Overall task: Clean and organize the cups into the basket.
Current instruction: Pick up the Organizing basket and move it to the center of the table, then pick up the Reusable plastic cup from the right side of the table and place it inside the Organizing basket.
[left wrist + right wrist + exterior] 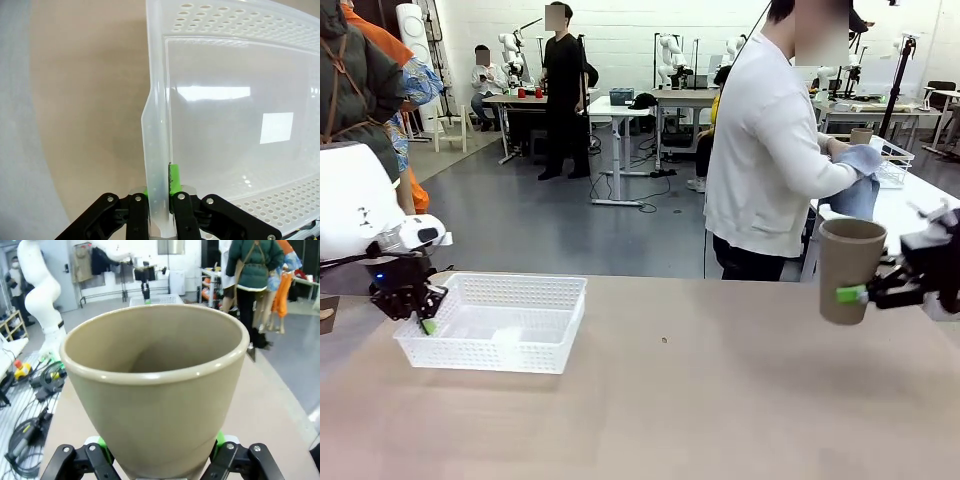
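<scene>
Right gripper (pixel 848 292) clamping upright tan matte tapered cup (pixel 850 255), left gripper (pixel 425 322) pinched on white perforated basket (pixel 490 355) wall

Matte cup (pixel 155 405); glossy translucent perforated plastic basket (pixel 490 357).

tan cup (pixel 155 385), clamped in right hand (pixel 160 442)

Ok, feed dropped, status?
Left gripper shut on basket rim. Right gripper holding tan cup upright, above table. No obstruction between cup and basket.
</scene>
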You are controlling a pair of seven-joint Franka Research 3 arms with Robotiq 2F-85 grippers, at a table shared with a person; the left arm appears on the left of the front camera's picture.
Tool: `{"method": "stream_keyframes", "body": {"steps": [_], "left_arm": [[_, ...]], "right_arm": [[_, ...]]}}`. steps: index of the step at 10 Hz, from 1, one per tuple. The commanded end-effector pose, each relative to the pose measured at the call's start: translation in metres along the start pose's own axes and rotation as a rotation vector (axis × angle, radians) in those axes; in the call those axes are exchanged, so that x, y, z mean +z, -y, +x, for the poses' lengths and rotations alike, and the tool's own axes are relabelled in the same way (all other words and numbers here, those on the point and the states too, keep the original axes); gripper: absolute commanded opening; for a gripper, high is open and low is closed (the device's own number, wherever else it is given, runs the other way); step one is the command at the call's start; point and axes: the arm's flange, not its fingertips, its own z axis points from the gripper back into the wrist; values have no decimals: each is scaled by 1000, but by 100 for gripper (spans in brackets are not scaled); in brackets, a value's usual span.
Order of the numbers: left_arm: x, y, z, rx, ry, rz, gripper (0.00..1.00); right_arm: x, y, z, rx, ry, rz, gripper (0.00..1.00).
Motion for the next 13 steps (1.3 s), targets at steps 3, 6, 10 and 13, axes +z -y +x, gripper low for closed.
{"method": "stream_keyframes", "body": {"steps": [3,6,10,13], "left_arm": [[5,79,13,67,17,67,0],[-4,135,26,89,24,140,0],[-9,193,33,90,19,136,0],[-14,215,35,61,-2,118,0]], "right_arm": [[35,-38,68,-10,30,-111,24],[59,-39,89,-56,49,-156,24],[68,-47,121,-51,23,-198,24],[69,-44,105,-27,25,-160,24]]}}
